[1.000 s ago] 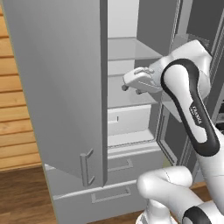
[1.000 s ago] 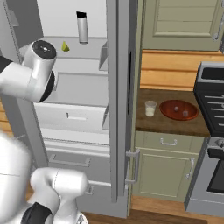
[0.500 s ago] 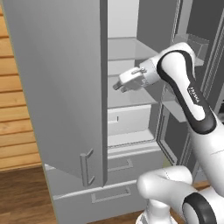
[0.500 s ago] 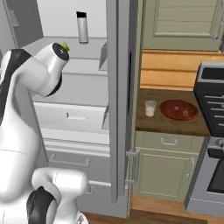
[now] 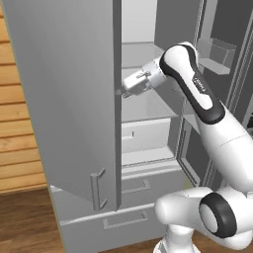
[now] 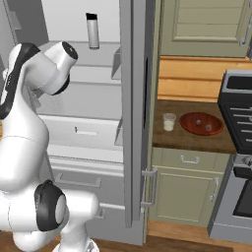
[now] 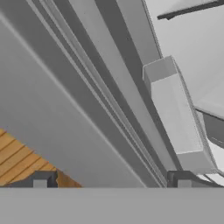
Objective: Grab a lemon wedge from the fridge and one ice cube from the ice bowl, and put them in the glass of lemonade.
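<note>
Looking at the gripper (image 5: 121,93): spread wide, gripping nothing, up against the inner edge of the fridge (image 5: 74,99) left door.

Can't pin down the lemon wedge from here, presumably somewhere on a shelf further in past the gripper. Guessing super light, a bit soft and slick (juicy flesh, waxy rind), so best pinched gently across the two flat faces, no hard squeeze.

Over on the countertop (image 6: 162,139), well off to the gripper's right past the other door: glass of lemonade (image 6: 169,121), pale liquid inside, just beside the ice bowl (image 6: 183,123) with a couple of ice cubes (image 6: 208,127). Slippery too, probably. Also a bottle (image 6: 92,30) upright on the top shelf.
</note>
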